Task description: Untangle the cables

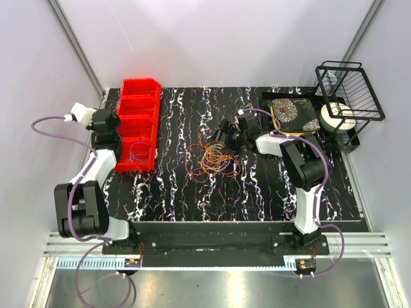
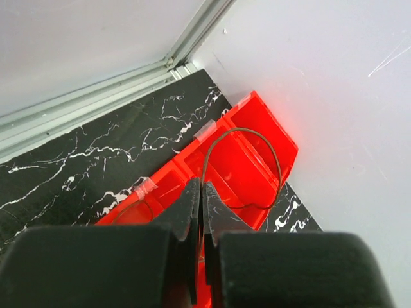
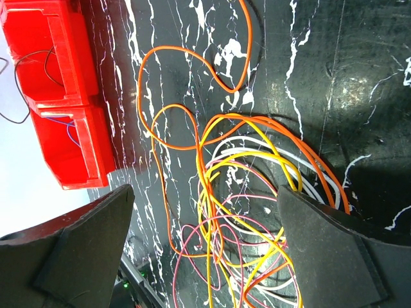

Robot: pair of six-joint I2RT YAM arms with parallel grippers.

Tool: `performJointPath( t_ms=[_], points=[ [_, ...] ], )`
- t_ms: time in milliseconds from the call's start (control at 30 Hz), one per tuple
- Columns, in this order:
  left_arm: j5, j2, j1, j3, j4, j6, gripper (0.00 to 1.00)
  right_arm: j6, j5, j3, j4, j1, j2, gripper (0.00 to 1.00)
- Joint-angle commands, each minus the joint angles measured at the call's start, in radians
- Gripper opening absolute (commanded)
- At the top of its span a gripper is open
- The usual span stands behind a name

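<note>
The cables [image 1: 212, 160] lay tangled mid-table, orange, yellow, pink and white loops too interlaced to count, and cut off at the edge of the right wrist view. Just beyond them the right gripper [image 1: 225, 135] hovered with its jaws spread wide, holding nothing. To the left stood four red bins [image 1: 138, 106]. Over them the left gripper [image 2: 201, 189], hidden under its wrist from above, was pinched on one thin dark wire [image 2: 247, 129] looping out above a bin.

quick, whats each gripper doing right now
left gripper: closed on a thin dark cable, by the red bins.
right gripper: open over the cable tangle, holding nothing.
</note>
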Motion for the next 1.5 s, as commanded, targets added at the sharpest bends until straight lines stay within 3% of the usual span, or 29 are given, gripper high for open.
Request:
performJointPath(
  t_ms=[0, 233, 500, 567, 667, 700, 733, 767, 833, 933, 1333, 1467],
  points=[
    [0.026, 0.075, 0.002, 0.047, -0.027, -0.016, 0.0, 0.0, -0.012, 0.013, -0.016, -0.001, 0.027, 1.0],
    [-0.067, 0.157, -0.003, 0.1, -0.198, -0.08, 0.0, 0.002, -0.015, 0.015, -0.019, -0.001, 0.03, 1.0],
    [-0.021, 0.324, -0.017, 0.261, -0.262, -0.004, 0.0, 0.009, -0.027, 0.018, -0.013, -0.001, 0.041, 1.0],
    [-0.021, 0.358, -0.018, 0.318, -0.343, 0.009, 0.0, 0.008, -0.027, 0.019, -0.015, -0.001, 0.042, 1.0],
    [-0.061, 0.396, -0.018, 0.429, -0.518, 0.01, 0.14, 0.006, -0.029, 0.022, -0.016, -0.001, 0.048, 1.0],
    [-0.095, 0.379, -0.017, 0.443, -0.546, 0.001, 0.23, 0.008, -0.031, 0.024, -0.016, -0.001, 0.05, 1.0],
    [-0.116, 0.364, -0.017, 0.437, -0.575, -0.005, 0.54, 0.008, -0.032, 0.025, -0.016, -0.001, 0.053, 1.0],
    [-0.135, 0.338, -0.017, 0.423, -0.58, -0.013, 0.65, 0.009, -0.032, 0.025, -0.016, -0.001, 0.053, 1.0],
    [-0.173, 0.259, -0.017, 0.368, -0.551, -0.021, 0.79, 0.009, -0.035, 0.025, -0.016, -0.001, 0.053, 1.0],
    [-0.187, 0.189, -0.017, 0.341, -0.525, 0.012, 0.92, 0.013, -0.04, 0.025, -0.013, -0.001, 0.056, 1.0],
    [0.007, 0.386, -0.081, 0.626, -0.586, 0.231, 0.88, 0.023, -0.052, 0.027, 0.001, -0.001, 0.065, 1.0],
    [0.084, 0.552, -0.11, 0.879, -0.658, 0.341, 0.87, 0.026, -0.06, 0.028, -0.001, -0.001, 0.07, 1.0]
  ],
)
